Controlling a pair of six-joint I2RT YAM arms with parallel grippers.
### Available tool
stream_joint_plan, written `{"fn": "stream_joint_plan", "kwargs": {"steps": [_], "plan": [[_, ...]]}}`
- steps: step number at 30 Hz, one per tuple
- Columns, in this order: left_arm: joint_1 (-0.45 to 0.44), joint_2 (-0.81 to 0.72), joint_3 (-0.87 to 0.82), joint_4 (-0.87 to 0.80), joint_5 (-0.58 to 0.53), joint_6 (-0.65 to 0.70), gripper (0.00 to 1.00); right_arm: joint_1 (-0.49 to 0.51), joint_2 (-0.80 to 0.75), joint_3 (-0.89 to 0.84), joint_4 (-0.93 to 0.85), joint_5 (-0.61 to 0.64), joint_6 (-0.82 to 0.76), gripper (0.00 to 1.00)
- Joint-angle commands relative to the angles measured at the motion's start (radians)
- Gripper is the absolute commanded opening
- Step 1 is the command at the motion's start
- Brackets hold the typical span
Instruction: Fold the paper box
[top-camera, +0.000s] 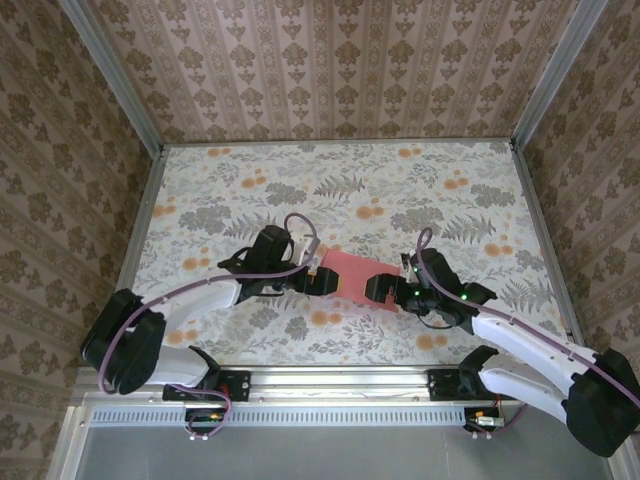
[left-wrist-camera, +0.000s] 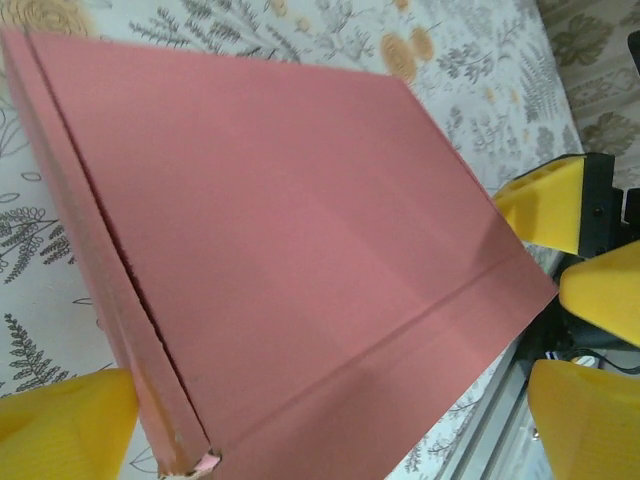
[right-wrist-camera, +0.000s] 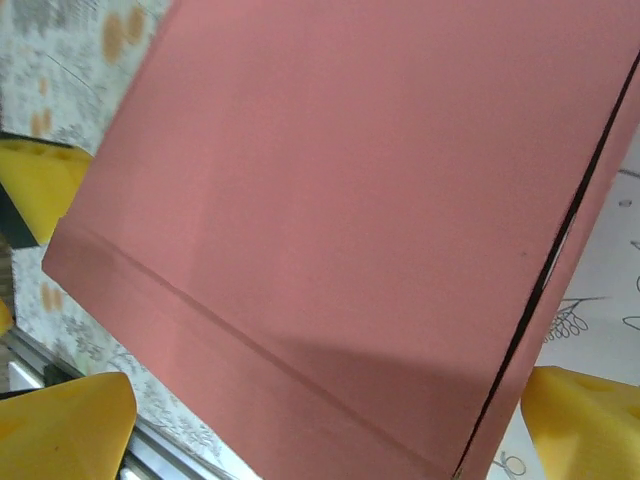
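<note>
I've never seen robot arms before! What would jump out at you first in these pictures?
The pink box catches the eye first, lying in the middle of the flowery table with its front flap still sticking out. Next come the two arms reaching in from the near edge. The left gripper and the right gripper sit at opposite ends of the box, jaws wide open, with bright yellow fingertips on either side of it.

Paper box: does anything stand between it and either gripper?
Nothing visible does. The paper box sits directly between the left gripper and the right gripper, both with open jaws at its ends.
</note>
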Motion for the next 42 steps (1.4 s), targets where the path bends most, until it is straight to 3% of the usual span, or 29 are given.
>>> {"fn": "stream_joint_plan", "kwargs": {"steps": [1,11,22,42], "plan": [[-0.011,-0.046,0.037,-0.032,0.015,-0.024,1.00,-0.006,-0.038,0.069,-0.060,0.003,-0.020,1.00],[-0.015,-0.074,0.069,-0.039,-0.027,-0.078,1.00,-0.022,-0.038,0.144,-0.121,0.013,-0.021,1.00],[-0.012,-0.095,0.128,-0.157,-0.055,-0.196,1.00,-0.066,0.013,0.177,-0.161,-0.018,0.026,1.00],[-0.011,-0.057,0.134,-0.133,-0.052,-0.219,1.00,-0.093,0.057,0.198,-0.129,-0.043,0.020,1.00]]}}
